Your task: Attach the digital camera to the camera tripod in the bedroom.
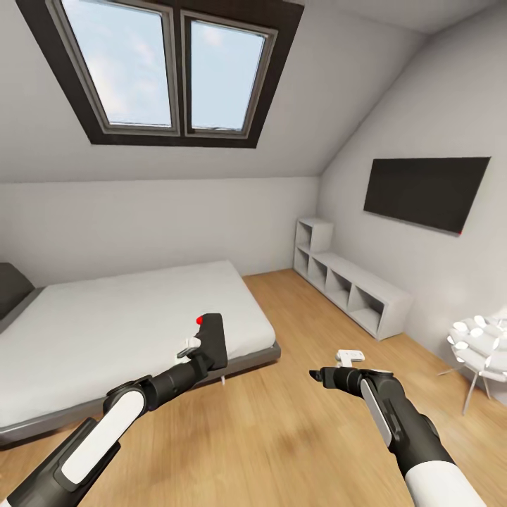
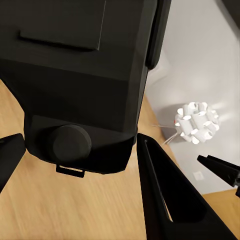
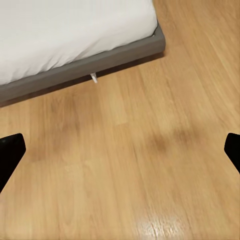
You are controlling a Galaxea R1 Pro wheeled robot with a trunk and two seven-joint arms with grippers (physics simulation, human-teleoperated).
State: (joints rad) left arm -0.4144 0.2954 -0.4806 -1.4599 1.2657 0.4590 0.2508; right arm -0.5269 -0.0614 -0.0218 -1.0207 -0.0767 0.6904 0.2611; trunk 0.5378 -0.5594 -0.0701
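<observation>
I'm in the bedroom: bed (image 1: 105,331) sits beyond my left gripper, low shelf unit (image 1: 352,285) along the wall beyond my right one, white chair (image 1: 482,348) off to the right of it. Wood floor (image 3: 130,165) runs under both arms.

The camera tripod isn't visible from here, so I can't give its bearing from either hand. That bearing is what the next move turns on, so my guess is I need to turn the base or head to find it first.

The digital camera (image 1: 213,340) is in my left gripper (image 1: 201,352), raised in front of me with the red spot on top. The left wrist view has its black body (image 2: 75,75) right against the lens, clamped between the fingers (image 2: 165,195). Body looks upright, long side roughly vertical.

Right gripper (image 1: 325,375) carries nothing, jaws spread wide, fingertips (image 3: 10,155) at the frame edges over bare floor.

Left arm has the camera, so left does the mounting; right stays free to steady the tripod.
</observation>
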